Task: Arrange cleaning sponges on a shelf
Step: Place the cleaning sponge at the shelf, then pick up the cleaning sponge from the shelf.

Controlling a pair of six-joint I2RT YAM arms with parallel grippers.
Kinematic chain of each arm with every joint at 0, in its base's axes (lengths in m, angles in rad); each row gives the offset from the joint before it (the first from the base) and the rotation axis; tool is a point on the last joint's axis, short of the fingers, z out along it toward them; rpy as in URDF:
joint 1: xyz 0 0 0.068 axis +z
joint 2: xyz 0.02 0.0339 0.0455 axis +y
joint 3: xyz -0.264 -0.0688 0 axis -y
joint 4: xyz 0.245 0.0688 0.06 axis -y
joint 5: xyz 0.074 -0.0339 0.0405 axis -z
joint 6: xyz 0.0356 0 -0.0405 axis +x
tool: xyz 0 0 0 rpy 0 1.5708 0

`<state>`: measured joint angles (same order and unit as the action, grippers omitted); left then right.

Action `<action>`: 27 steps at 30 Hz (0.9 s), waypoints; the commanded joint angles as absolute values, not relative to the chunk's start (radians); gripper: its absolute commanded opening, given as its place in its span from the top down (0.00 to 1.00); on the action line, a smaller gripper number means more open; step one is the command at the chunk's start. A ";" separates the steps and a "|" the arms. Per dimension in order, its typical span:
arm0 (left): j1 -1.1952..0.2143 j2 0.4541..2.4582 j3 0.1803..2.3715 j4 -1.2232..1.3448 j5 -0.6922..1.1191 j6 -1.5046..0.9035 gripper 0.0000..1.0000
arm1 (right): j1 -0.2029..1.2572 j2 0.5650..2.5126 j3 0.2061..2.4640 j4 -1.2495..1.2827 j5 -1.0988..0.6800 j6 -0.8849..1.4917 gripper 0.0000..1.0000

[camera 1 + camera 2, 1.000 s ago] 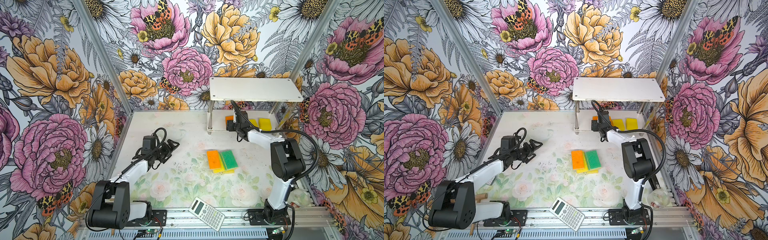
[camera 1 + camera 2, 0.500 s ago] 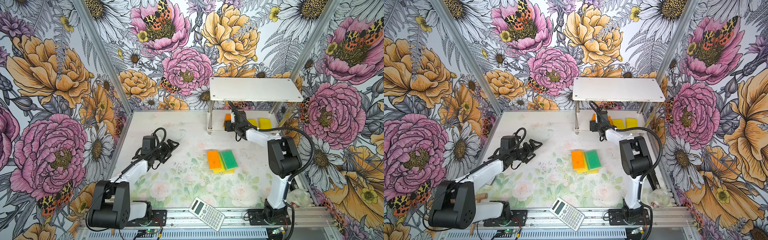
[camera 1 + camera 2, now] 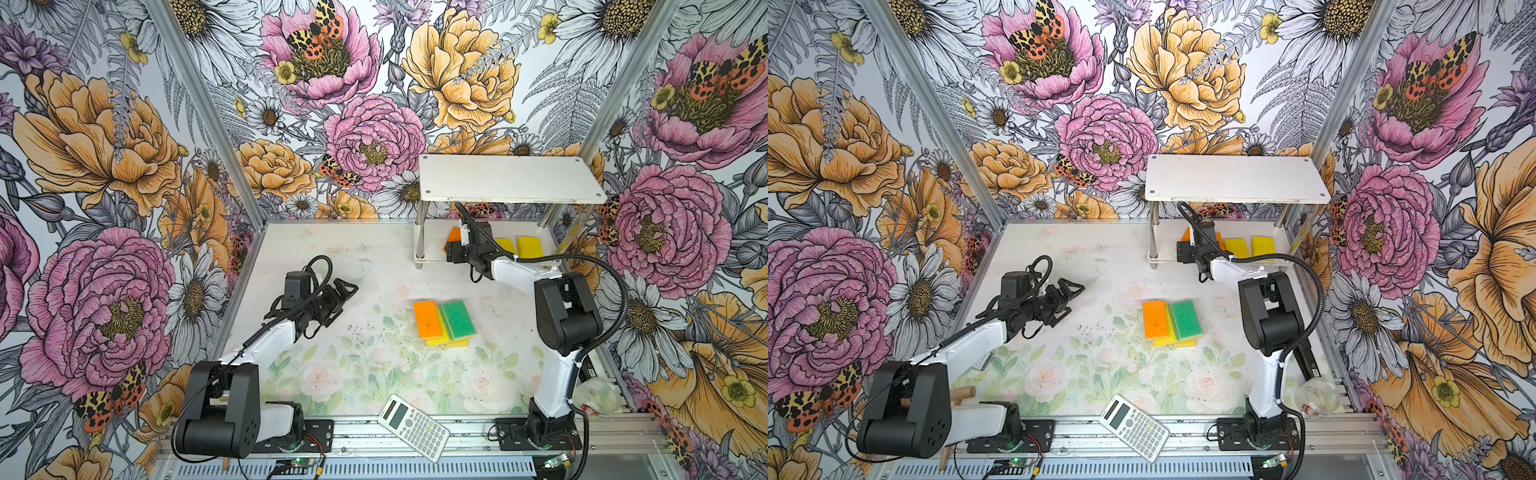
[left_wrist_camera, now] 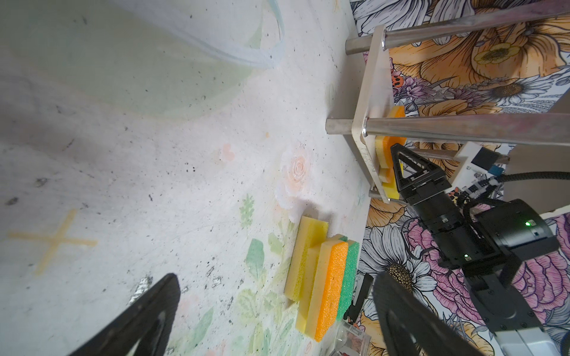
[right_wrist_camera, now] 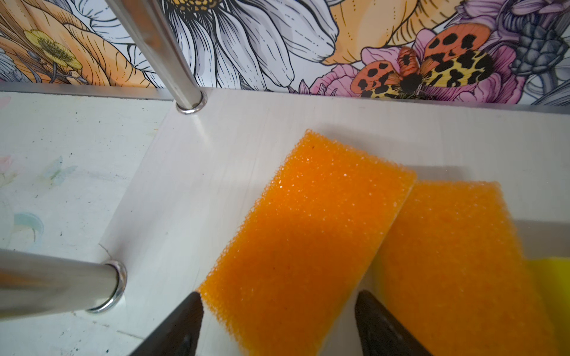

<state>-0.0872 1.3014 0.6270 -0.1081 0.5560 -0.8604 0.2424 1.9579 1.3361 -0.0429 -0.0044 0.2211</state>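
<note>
The shelf (image 3: 507,178) stands at the back right. My right gripper (image 5: 279,296) reaches under its top board, open, its jaws on either side of an orange sponge (image 5: 302,234) that lies flat on the lower board (image 5: 191,185). A gap shows at one finger. A second orange sponge (image 5: 456,262) and two yellow sponges (image 3: 505,246) lie beside it. Mid-table is a pile: an orange sponge (image 3: 428,319) and a green-topped sponge (image 3: 458,318) on top of yellow ones (image 3: 436,341). My left gripper (image 3: 347,286) hovers open and empty to the pile's left.
A white calculator (image 3: 413,427) lies at the front edge. A clear plastic cup (image 3: 594,395) sits at the front right, beside the right arm's base. A clear bowl (image 4: 246,58) rests on the table beyond my left gripper. The shelf's metal posts (image 5: 160,46) flank the right gripper.
My right gripper has shifted a little to the left, and its jaws have spread off the orange sponge. The left arm has not moved.
</note>
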 commanded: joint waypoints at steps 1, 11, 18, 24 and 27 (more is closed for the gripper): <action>-0.079 1.285 0.624 -0.114 0.555 -0.839 0.01 | 0.241 1.905 1.322 -0.026 0.008 0.293 0.15; -0.078 1.295 0.620 -0.107 0.560 -0.834 0.01 | 0.272 1.851 1.272 -0.031 0.078 0.423 0.05; -0.078 1.301 0.618 -0.102 0.565 -0.830 0.01 | 0.311 1.873 1.280 -0.053 0.112 0.503 0.06; -0.075 1.307 0.620 -0.102 0.566 -0.827 0.01 | 0.319 1.918 1.311 -0.064 0.106 0.523 0.13; -0.075 1.305 0.617 -0.102 0.565 -0.827 0.01 | 0.319 1.935 1.324 -0.070 0.107 0.520 0.17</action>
